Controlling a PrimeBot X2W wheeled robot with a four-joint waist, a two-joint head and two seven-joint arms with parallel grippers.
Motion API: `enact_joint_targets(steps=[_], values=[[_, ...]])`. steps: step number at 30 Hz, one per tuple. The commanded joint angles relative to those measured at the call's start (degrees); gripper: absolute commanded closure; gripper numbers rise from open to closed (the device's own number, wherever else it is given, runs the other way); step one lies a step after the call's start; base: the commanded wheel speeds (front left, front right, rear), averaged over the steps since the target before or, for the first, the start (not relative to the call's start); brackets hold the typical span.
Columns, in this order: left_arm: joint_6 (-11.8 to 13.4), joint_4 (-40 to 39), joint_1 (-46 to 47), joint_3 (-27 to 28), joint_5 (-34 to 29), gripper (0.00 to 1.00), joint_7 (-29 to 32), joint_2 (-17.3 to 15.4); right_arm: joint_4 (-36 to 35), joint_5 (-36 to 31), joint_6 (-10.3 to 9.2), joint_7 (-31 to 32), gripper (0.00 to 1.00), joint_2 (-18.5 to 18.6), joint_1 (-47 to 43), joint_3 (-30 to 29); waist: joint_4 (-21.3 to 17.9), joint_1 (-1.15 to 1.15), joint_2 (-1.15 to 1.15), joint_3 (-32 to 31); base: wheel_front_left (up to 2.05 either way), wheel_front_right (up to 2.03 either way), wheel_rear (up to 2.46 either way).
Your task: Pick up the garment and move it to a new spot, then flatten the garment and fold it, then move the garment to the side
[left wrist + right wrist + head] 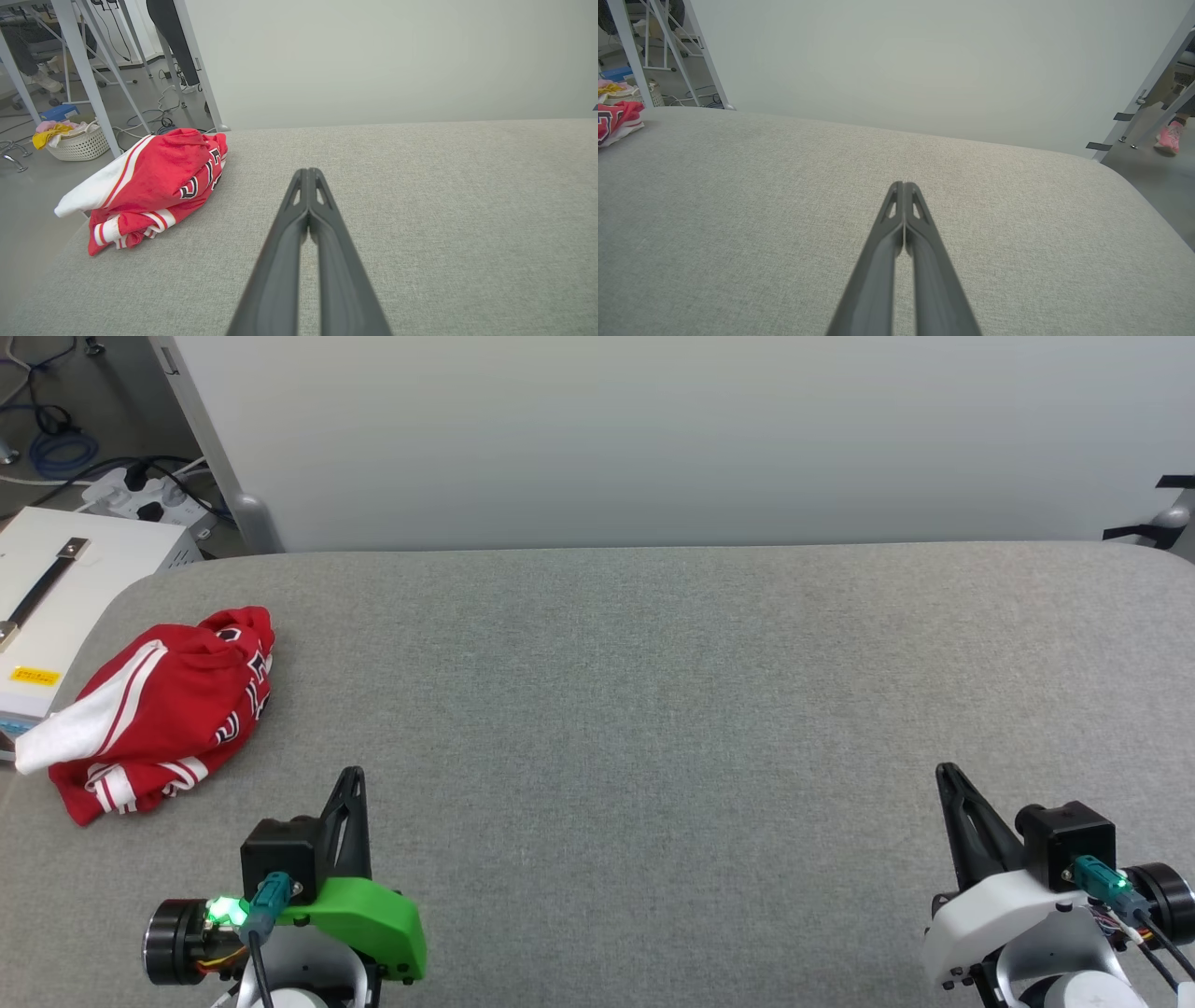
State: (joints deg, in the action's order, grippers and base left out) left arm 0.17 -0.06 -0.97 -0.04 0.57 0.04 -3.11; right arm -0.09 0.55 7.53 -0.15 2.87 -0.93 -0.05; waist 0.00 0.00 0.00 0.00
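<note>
Soft, even, diffuse light in all three views, no glare; the grey woven-fabric worktop [653, 709] reads flat, with only a faint shadow hugging the crumpled red-and-white jersey garment [168, 709]. The small green indicator light [222, 909] blooms slightly in the head view. Wrist views bow straight lines near the edges, and the long dark fingers [275, 280] go soft towards the bottom edge.
</note>
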Motion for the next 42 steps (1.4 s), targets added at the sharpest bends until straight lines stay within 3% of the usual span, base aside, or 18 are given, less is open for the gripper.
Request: enact_joint_targets(steps=[1,38,39,42], values=[[-0.2,0.1,1.0,0.0,-0.6,1.0,0.0,0.2,0.1,-0.6,-0.04,0.1,1.0,0.0,0.9,0.0,0.0,0.0,0.0,0.0,0.0,0.0,0.0],[-0.2,0.1,1.0,0.0,-0.6,1.0,0.0,0.2,0.1,-0.6,-0.04,0.1,1.0,0.0,0.9,0.0,0.0,0.0,0.0,0.0,0.0,0.0,0.0],[0.0,0.0,0.0,0.0,0.0,0.0,0.0,0.0,0.0,0.0,0.0,0.0,0.0,0.0,0.0,0.0,0.0,0.0,0.0,0.0,0.0,0.0,0.0],[0.0,0.0,-0.1,0.0,0.0,0.0,0.0,0.0,0.0,0.0,0.0,0.0,0.0,0.0,0.0,0.0,0.0,0.0,0.0,0.0,0.0,0.0,0.0]])
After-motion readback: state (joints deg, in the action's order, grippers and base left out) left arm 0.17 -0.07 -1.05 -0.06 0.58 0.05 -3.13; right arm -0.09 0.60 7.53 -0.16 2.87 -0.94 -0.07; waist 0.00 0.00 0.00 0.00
